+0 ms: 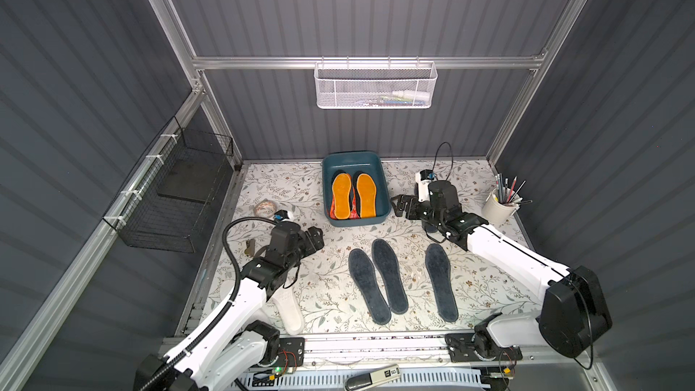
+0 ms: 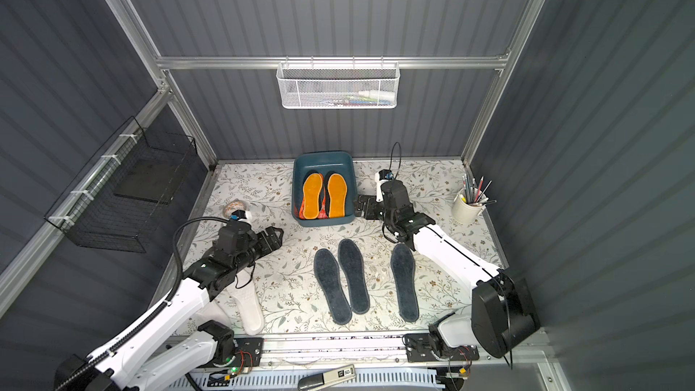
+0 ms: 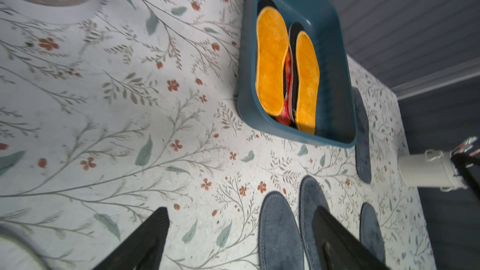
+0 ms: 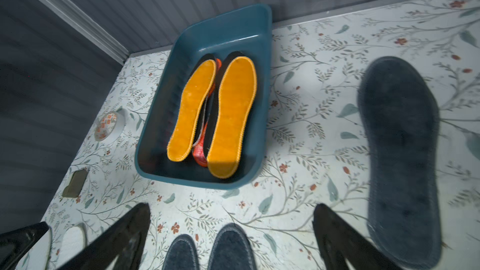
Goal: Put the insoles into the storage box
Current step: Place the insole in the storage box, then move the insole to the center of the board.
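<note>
- We see the left gripper (image 3: 240, 214) and the right gripper (image 4: 232, 207) both spread wide, pinching nothing.
- The storage box (image 1: 351, 162) sits at the back of the table (image 1: 470, 295), with orange insoles (image 1: 341, 197) inside.
- We count four grey-blue insoles (image 1: 389, 276) lying on the table, plus two white insoles (image 1: 289, 312).

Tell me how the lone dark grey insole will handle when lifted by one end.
Thin and lying flat, the lone grey insole will probably droop. Its fuzzy face should resist slipping. Flush on the table, its edge may be hard to catch.
</note>
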Robot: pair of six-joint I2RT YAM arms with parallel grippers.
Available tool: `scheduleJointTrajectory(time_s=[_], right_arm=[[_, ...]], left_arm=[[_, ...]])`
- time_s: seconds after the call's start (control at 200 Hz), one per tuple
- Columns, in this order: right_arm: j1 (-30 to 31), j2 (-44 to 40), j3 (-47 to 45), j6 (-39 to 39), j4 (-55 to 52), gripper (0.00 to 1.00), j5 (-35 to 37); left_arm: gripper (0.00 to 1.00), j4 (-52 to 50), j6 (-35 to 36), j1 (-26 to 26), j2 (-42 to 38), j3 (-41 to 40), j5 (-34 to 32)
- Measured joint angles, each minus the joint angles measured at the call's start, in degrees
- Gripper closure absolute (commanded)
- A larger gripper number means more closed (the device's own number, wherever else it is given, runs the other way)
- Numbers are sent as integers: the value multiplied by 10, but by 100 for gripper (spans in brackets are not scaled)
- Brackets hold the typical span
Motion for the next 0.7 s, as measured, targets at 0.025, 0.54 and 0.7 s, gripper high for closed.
scheduleJointTrajectory(time_s=[0.025, 0.54, 0.7], right_arm=[[-4, -3, -5, 2, -1, 1, 2], [-43, -16, -44, 35, -31, 1, 10], [-50, -30, -59, 39, -35, 1, 10]], left_arm=[[21, -4, -6, -17, 10, 1, -9], [42, -55, -96, -226, 276, 125, -98], [45, -56, -96, -237, 332, 159, -78]])
